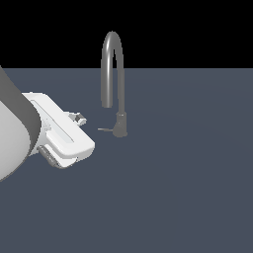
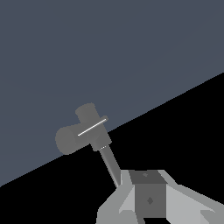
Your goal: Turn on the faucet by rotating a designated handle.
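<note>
Here the gripper (image 1: 79, 117) is still short of the handle (image 1: 105, 130) of the faucet (image 1: 112, 74); whether the fingers are spread, I cannot tell. Ideally, it should be pushing near the lever's tip.

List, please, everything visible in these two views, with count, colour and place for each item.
faucet: one, grey metal gooseneck with an inverted-U spout on a short darker base, standing upright on the surface near the middle of the exterior view.
handle: one, thin grey lever, sticking out sideways from the faucet's base toward the exterior view's left.
surface: one, flat dark blue-grey, under the faucet, with black background beyond it.
robot arm: one, white with dark grey parts, at the exterior view's left.
gripper: one, grey fingertips, left of the handle's tip, with a gap between; whether it is open or shut cannot be told.
</note>
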Robot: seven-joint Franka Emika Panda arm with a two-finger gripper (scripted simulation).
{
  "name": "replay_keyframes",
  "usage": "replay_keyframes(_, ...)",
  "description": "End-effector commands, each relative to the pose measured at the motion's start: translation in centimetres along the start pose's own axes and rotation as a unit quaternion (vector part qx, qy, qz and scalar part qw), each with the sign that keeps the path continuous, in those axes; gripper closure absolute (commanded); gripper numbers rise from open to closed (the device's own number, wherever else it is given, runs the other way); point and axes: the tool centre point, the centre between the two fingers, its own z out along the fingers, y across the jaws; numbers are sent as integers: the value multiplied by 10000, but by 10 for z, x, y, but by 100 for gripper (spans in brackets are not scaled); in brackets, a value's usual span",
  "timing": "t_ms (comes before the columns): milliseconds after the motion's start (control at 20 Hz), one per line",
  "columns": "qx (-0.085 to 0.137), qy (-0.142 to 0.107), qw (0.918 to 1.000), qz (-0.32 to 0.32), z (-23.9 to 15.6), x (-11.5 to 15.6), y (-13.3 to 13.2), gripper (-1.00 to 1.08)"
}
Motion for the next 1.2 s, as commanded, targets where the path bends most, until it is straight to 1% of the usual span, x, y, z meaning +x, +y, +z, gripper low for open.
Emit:
replay_keyframes(0, -193, -16, 9996, -200, 5, 7, -5, 108)
replay_keyframes(250, -557, -51, 9967, -597, 15, 20, -15, 108)
replay_keyframes(550, -977, -97, 9895, -1065, 29, 33, -28, 108)
replay_keyframes(800, -1315, -138, 9806, -1448, 41, 43, -38, 108)
replay_keyframes(1150, -1748, -195, 9650, -1948, 59, 54, -52, 108)
